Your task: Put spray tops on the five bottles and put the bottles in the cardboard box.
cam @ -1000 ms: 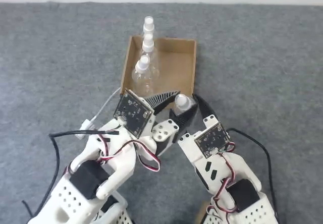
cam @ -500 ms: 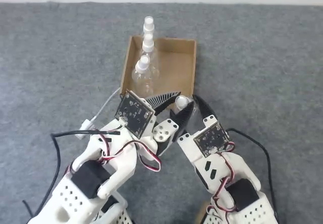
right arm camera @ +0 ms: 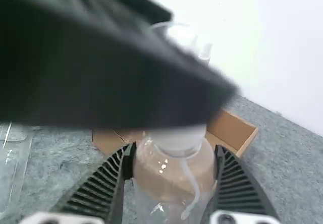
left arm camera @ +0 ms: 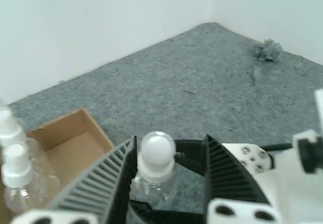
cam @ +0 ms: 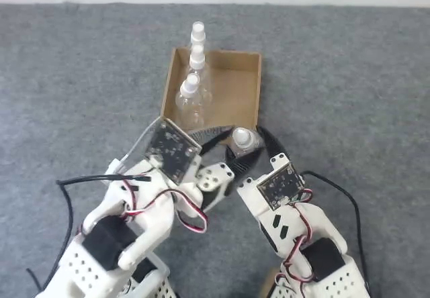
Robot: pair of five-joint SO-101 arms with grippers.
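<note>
A clear bottle (cam: 244, 139) with a white spray top (left arm camera: 157, 151) stands upright just outside the near edge of the cardboard box (cam: 236, 86). My right gripper (cam: 254, 152) is shut on the bottle's body (right arm camera: 174, 168), one ribbed finger on each side. My left gripper (left arm camera: 169, 178) is open around the spray top; one finger touches it and the other stands apart. Three capped bottles (cam: 191, 100) stand in a row along one side of the box, and they also appear in the left wrist view (left arm camera: 15, 173).
Grey carpet (cam: 349, 76) surrounds the box on all sides. The other half of the box floor (cam: 235, 96) is bare. A black cable (cam: 74, 197) trails beside the left arm, and another (cam: 342, 194) runs by the right arm.
The left arm has shifted slightly to the left and back, and more of the bottle's white top now shows between the grippers. The right arm has kept hold of the bottle.
</note>
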